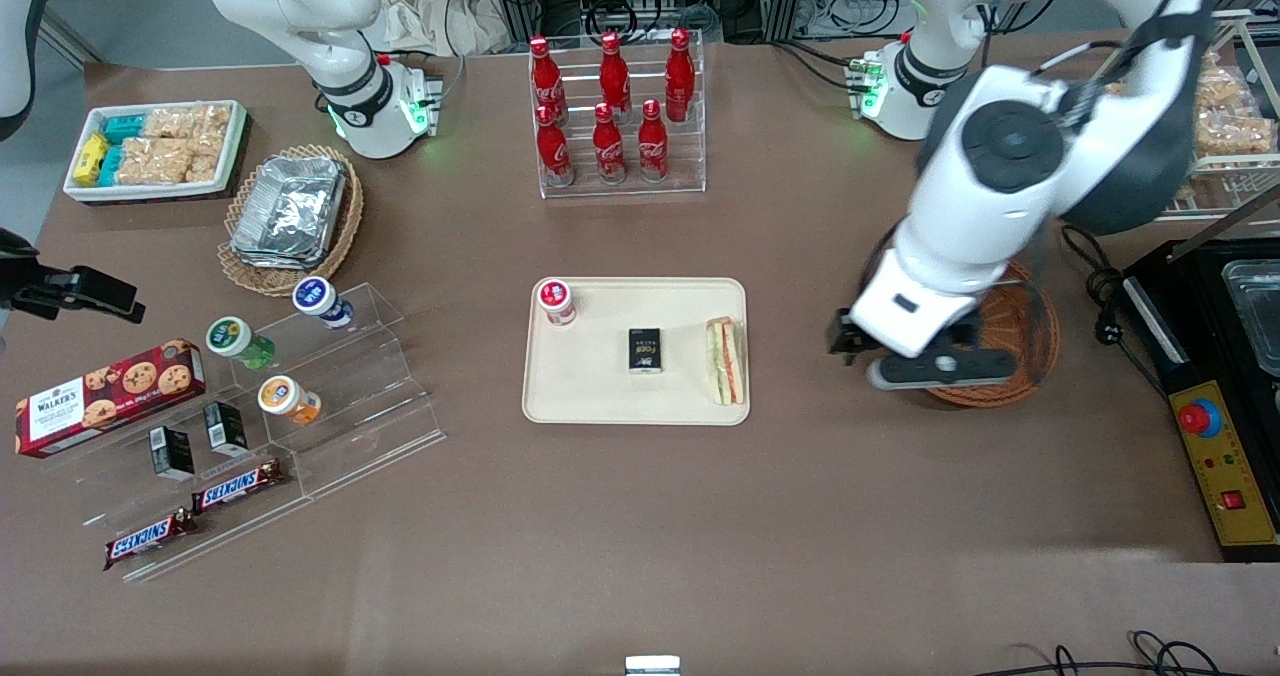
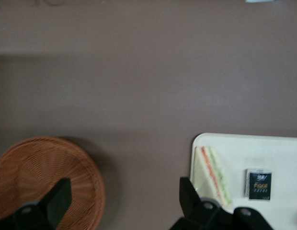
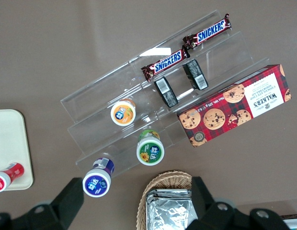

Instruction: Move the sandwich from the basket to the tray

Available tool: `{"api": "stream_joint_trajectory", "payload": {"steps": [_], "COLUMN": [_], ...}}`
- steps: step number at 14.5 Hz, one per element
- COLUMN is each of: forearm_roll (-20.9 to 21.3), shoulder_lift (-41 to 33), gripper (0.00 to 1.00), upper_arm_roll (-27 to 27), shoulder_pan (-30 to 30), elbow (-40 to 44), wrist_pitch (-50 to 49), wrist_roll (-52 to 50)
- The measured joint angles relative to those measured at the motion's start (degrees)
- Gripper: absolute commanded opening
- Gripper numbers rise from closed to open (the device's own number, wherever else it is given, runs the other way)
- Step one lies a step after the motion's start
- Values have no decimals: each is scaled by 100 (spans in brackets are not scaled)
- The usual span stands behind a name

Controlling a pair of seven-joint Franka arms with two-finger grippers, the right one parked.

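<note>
The sandwich [image 1: 725,361] [image 2: 213,175] lies on the cream tray [image 1: 600,401] [image 2: 263,148], at the tray's end nearest the working arm. The reddish-brown wicker basket [image 1: 1030,326] [image 2: 43,163] sits beside the tray toward the working arm's end, partly covered by the arm, and what shows of its inside is bare. My left gripper [image 1: 940,366] [image 2: 123,203] hangs above the basket's edge nearest the tray. It is open, with only table top and part of the basket's rim between its fingers.
A red-capped jar [image 1: 556,301] and a small black box [image 1: 645,349] [image 2: 258,184] share the tray. A rack of cola bottles [image 1: 615,106] stands farther back. Acrylic steps with snacks [image 1: 300,396], a tan basket of foil trays [image 1: 290,211] and a white bin [image 1: 155,146] lie toward the parked arm's end.
</note>
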Motion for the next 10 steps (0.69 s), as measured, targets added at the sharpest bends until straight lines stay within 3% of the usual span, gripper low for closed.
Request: {"api": "stream_joint_trajectory", "payload": {"steps": [5, 10], "forearm_roll": [-125, -1084], "shoulder_lift": [-27, -160], "gripper": [100, 100], "upper_arm_roll": [17, 20], "shoulder_pan": [838, 1640], "elbow": [541, 288], "wrist_pitch": [-898, -831], "wrist_roll": [2069, 2089]}}
